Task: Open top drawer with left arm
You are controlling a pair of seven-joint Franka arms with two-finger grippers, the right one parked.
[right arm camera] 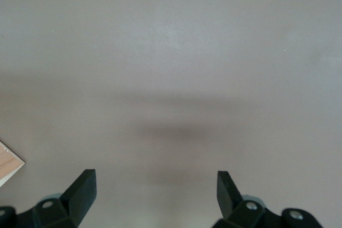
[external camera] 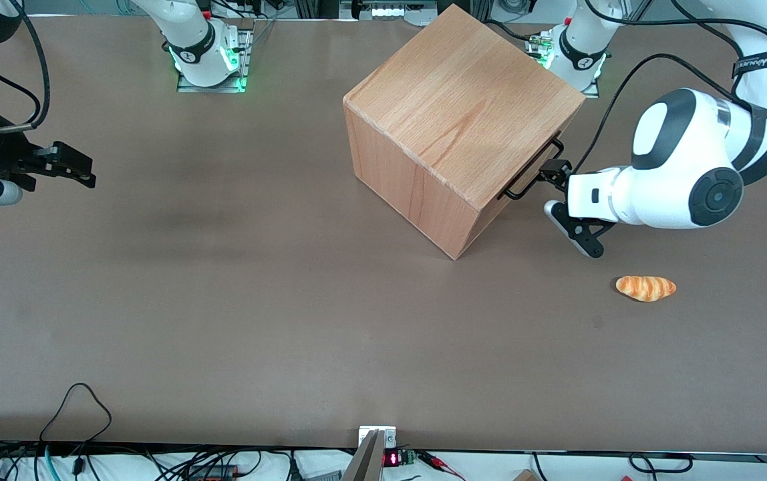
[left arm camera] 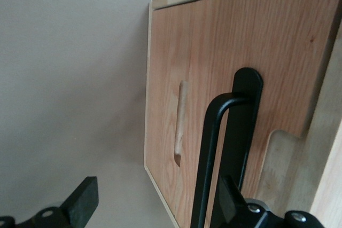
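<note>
The wooden cabinet point(external camera: 457, 113) stands on the table with its front turned toward the working arm's end. The top drawer point(external camera: 536, 168) shows as a narrow strip of light wood just under the cabinet's top edge, with its thin black bar handle point(external camera: 532, 172) standing off it. My left gripper point(external camera: 550, 190) is right in front of that drawer, fingers pointing at it. In the left wrist view the handle point(left arm camera: 210, 153) runs between the open fingers, close to one fingertip point(left arm camera: 228, 198) and far from the other point(left arm camera: 83, 202). The drawer front point(left arm camera: 283, 73) fills the right half of the view.
A striped orange bread roll point(external camera: 646, 288) lies on the brown table point(external camera: 223, 300), nearer the front camera than my gripper. A recessed wooden grip point(left arm camera: 180, 124) sits lower on the cabinet front. Cables run along the table edge nearest the camera.
</note>
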